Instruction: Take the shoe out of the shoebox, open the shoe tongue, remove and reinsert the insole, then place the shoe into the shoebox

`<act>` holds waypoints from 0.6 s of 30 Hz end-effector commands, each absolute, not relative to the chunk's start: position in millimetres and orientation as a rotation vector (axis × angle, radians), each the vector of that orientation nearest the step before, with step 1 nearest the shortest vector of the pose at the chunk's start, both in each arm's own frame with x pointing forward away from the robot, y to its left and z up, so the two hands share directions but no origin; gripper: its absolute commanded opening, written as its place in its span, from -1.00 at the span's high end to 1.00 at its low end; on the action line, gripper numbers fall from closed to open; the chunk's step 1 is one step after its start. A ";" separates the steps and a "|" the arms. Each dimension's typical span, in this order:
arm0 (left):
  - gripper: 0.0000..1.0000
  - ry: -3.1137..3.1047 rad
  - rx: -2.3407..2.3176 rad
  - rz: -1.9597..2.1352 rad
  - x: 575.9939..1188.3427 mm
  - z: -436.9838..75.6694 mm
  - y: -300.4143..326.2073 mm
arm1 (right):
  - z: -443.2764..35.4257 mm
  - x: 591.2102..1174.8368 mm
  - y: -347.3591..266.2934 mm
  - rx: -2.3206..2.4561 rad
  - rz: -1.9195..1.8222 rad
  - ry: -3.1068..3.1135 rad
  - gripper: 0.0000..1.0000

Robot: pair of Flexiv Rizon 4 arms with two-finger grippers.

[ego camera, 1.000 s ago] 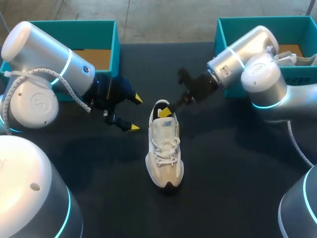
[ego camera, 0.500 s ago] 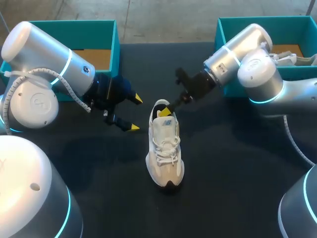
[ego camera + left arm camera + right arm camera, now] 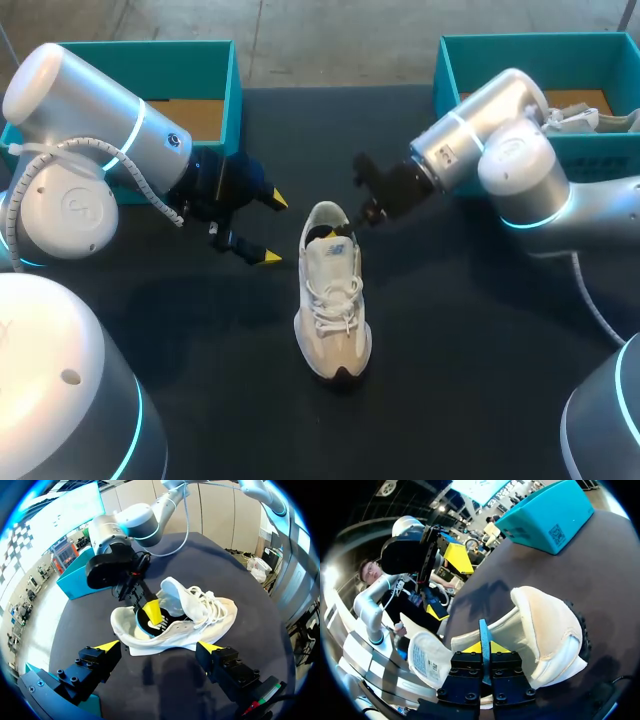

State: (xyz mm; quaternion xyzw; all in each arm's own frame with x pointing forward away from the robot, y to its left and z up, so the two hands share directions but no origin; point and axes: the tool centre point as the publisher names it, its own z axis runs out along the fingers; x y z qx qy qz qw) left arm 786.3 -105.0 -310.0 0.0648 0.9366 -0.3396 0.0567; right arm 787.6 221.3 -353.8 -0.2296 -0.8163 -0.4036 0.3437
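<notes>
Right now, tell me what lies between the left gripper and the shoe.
Nothing but bare table: the head view shows the left gripper and the shoe apart.

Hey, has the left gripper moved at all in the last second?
No. The left gripper stays open in the same place, between the teal box and the shoe.

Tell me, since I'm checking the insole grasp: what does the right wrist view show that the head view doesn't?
Only the right wrist view: the blue insole edge pinched between the yellow tips of the right claw, inside the heel opening of the white sneaker. Only the head view: the laces, and the right-hand shoebox holding another shoe. Both: the sneaker, the open left claw and a teal shoebox.
</notes>
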 end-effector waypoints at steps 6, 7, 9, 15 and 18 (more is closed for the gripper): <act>-1.00 2.842 0.196 -1.025 785.6 -309.6 -104.9 | -338.1 784.6 225.1 -0.611 -1.041 -2.173 0.52; -1.00 2.842 0.196 -1.025 785.6 -309.6 -104.9 | -336.5 784.5 225.2 -0.612 -1.039 -2.179 0.47; -1.00 2.842 0.196 -1.025 785.6 -309.6 -104.9 | -333.3 784.5 225.2 -0.614 -1.040 -2.189 0.44; -1.00 2.842 0.196 -1.025 785.6 -309.6 -104.9 | -325.9 786.3 226.4 -0.618 -1.045 -2.218 0.34; -1.00 2.842 0.196 -1.025 785.6 -309.6 -104.9 | -323.0 787.6 226.7 -0.616 -1.044 -2.230 0.28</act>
